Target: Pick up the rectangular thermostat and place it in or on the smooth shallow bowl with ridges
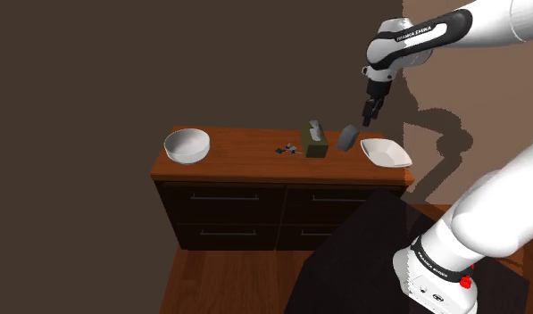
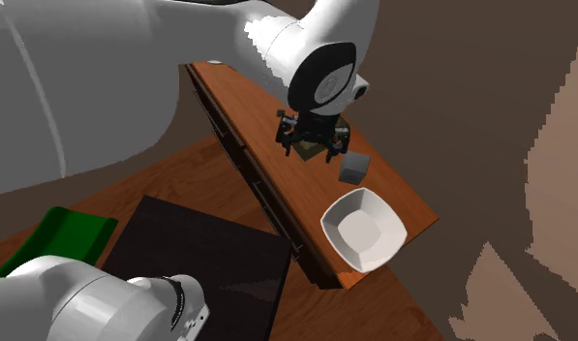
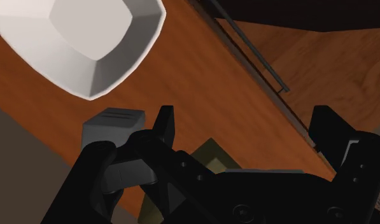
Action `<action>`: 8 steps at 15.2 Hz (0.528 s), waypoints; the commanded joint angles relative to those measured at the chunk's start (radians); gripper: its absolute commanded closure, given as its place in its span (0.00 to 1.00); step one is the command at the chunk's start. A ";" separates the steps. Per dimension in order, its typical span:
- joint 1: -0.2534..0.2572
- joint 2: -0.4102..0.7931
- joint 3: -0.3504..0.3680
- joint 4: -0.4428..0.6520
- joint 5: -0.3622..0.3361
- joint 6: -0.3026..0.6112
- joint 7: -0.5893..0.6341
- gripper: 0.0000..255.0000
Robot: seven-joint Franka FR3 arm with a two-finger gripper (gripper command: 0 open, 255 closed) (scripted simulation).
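A small grey rectangular thermostat point(image 1: 347, 136) leans on the wooden dresser top point(image 1: 246, 143), between an olive box point(image 1: 316, 143) and a white shallow squarish bowl point(image 1: 386, 152). My black gripper point(image 1: 368, 116) hangs open and empty in the air just above the thermostat and slightly towards the bowl. In the second exterior view the gripper point(image 2: 312, 147) hovers over the olive box, with the thermostat point(image 2: 352, 170) and the bowl point(image 2: 363, 229) beside it. In the wrist view the thermostat point(image 3: 112, 124) lies outside one finger point(image 3: 164, 124), and the bowl point(image 3: 86, 44) lies beyond it.
A round, deeper white bowl point(image 1: 186, 145) stands at the dresser's end on the shoulder view's left. Small dark items point(image 1: 287, 149) lie beside the olive box. A brown wall rises behind the dresser. The black stand point(image 1: 362, 259) sits in front of the drawers.
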 commanded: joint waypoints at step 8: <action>-0.076 0.389 -0.038 0.260 0.156 0.065 -0.223 0.00</action>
